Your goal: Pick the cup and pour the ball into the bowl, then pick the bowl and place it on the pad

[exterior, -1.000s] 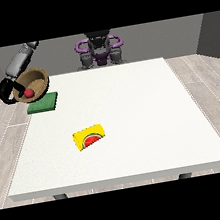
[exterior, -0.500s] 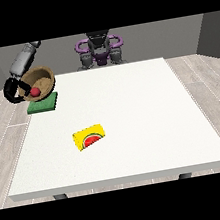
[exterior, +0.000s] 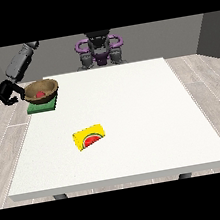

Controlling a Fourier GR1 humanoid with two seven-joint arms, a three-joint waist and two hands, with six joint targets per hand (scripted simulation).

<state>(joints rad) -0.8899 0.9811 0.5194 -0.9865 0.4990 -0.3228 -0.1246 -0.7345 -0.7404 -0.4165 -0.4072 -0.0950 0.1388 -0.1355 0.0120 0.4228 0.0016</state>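
A white table [exterior: 135,128] carries a green pad [exterior: 41,106] and a yellow watermelon-printed block [exterior: 90,137].

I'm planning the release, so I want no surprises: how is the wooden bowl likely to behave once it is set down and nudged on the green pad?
The bowl looks rigid and wide for its height, so it should probably sit steady rather than tip. Its rounded underside might let it rock slightly on the green pad. The red ball inside will likely roll if the bowl is jolted.
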